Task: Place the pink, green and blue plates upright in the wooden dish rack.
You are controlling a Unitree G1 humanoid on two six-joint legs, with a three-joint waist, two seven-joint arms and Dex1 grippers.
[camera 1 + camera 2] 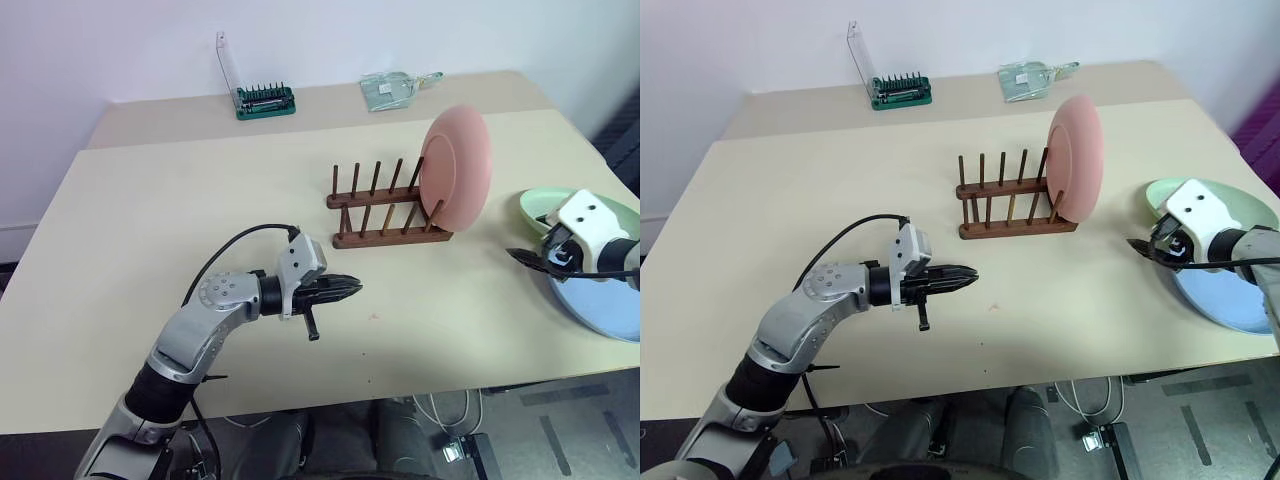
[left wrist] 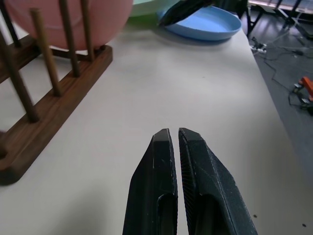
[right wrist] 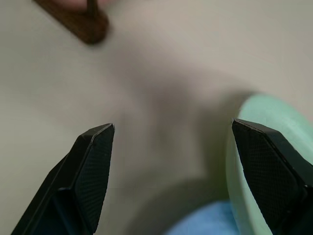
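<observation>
I see the pink plate [image 1: 457, 166] standing upright in the right end of the wooden rack [image 1: 388, 210], mid-table. The green plate [image 1: 545, 204] and blue plate [image 1: 600, 305] lie stacked at the table's [image 1: 150, 220] right edge. My right gripper [image 3: 171, 171] hangs at their left rim, fingers spread wide, empty. My left gripper [image 1: 352, 287] hovers nearer, left of the rack, fingers pressed together on nothing.
</observation>
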